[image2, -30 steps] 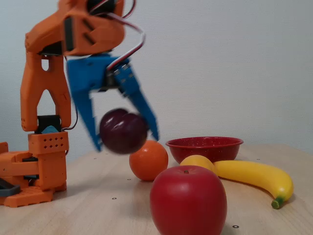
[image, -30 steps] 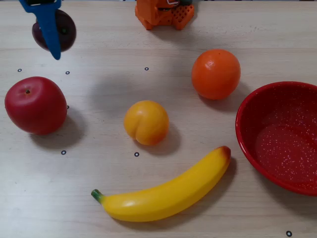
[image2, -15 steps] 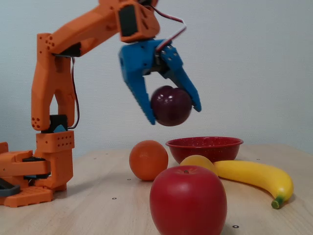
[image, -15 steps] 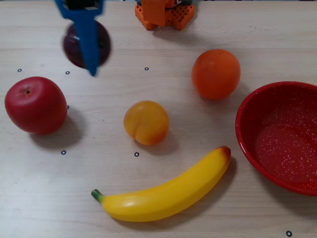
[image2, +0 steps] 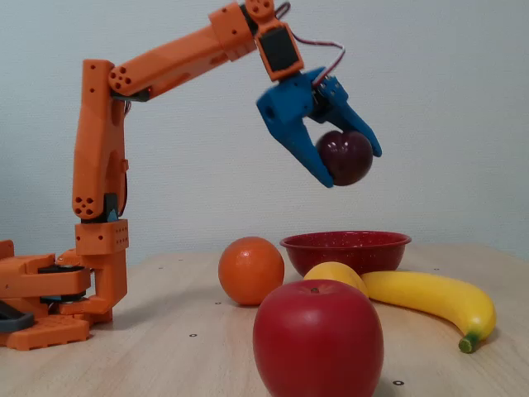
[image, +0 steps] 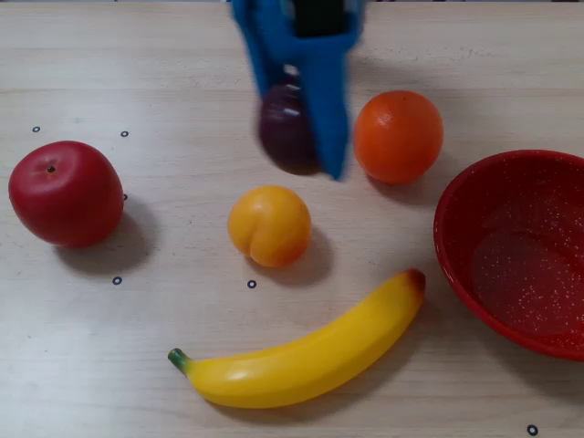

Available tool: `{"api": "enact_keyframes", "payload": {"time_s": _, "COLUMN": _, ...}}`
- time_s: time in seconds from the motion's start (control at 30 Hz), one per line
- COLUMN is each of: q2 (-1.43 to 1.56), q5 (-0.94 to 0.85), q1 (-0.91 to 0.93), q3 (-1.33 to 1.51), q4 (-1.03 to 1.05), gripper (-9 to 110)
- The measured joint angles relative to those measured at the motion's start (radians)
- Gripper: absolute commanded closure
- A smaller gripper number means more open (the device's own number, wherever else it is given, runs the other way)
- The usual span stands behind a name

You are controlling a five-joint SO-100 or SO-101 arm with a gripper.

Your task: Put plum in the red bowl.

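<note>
Plum (image2: 345,157) clamped in claw (image2: 354,165), high in air, short of bowl (image2: 345,248). Carry level over orange (image: 398,136), stop above bowl centre, lower, then release gently.

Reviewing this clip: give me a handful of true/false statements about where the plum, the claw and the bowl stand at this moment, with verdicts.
1. The claw is shut on the plum, held in the air above the table. True.
2. The plum already lies inside the red bowl. False: the bowl is empty; in the overhead view the plum is between the claw's blue fingers, left of the orange.
3. The banana lies on the table outside the bowl. True.
4. The red apple is touching the bowl. False: in the overhead view it sits at the far left, the bowl at the far right.
</note>
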Motion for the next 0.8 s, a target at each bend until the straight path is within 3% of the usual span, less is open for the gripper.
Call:
{"api": "enact_keyframes", "payload": {"time_s": 0.4, "q2": -0.232, "q5": 0.129, "q1": -0.276, "q3": -0.238, "q4": -0.11, "gripper": 102}}
{"api": "enact_keyframes", "payload": {"time_s": 0.8, "q2": -0.446, "q5": 0.179, "q1": -0.417, "q3": -0.411, "q4": -0.107, "gripper": 102}}
